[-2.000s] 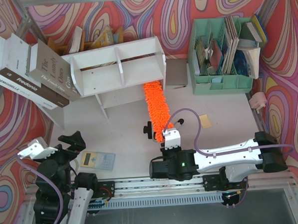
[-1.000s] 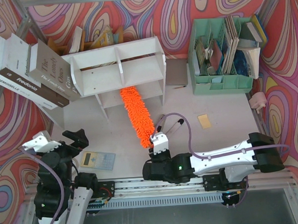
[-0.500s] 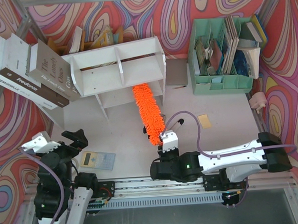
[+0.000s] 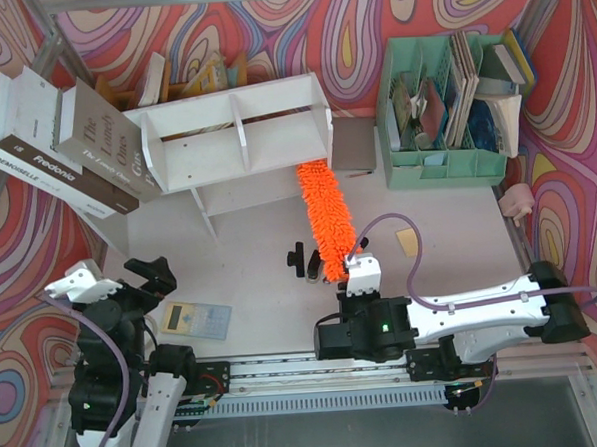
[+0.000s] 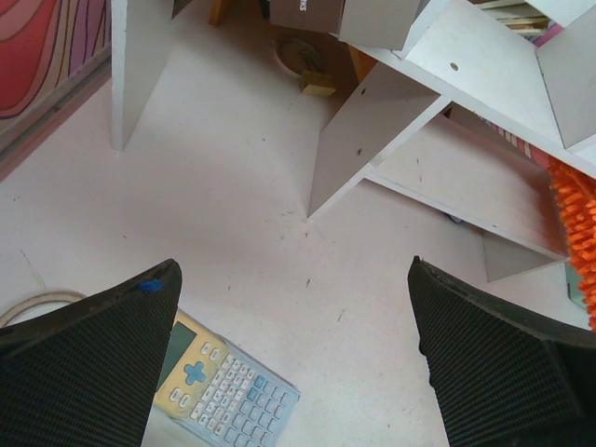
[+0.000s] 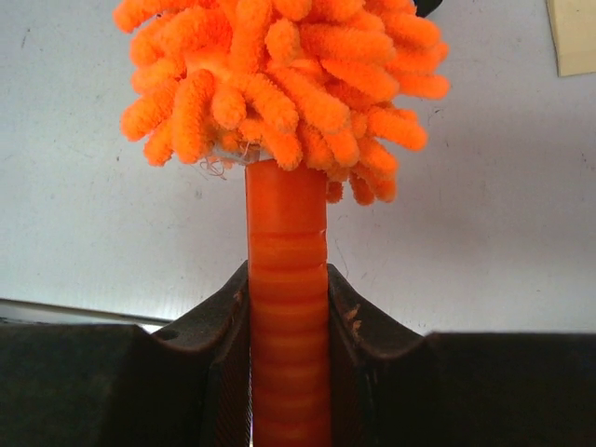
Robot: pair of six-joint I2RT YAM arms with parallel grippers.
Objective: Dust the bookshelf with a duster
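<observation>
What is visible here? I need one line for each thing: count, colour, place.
bookshelf: one, white, far centre
duster: one, orange, tip at the bookshelf's right end
file organiser: one, mint green, far right
large books: three, white, brown and grey, far left
calculator: one, pale blue and yellow, near left
paper note: one, yellow, right of the duster
left gripper: one, black, open, near the calculator
right gripper: one, black, shut on the duster's handle

count | bookshelf point(image 4: 239, 136): 1, ahead-left of right claw point(image 4: 349, 271) | duster point(image 4: 325, 214): 1, in right claw | calculator point(image 4: 195, 319): 1, beside left claw point(image 5: 293, 264) | green file organiser point(image 4: 446, 166): 1, far ahead-right of right claw | yellow note point(image 4: 411, 242): 1, just right of it | small black objects point(image 4: 298, 259): 2, just left of it | claws: 2
</observation>
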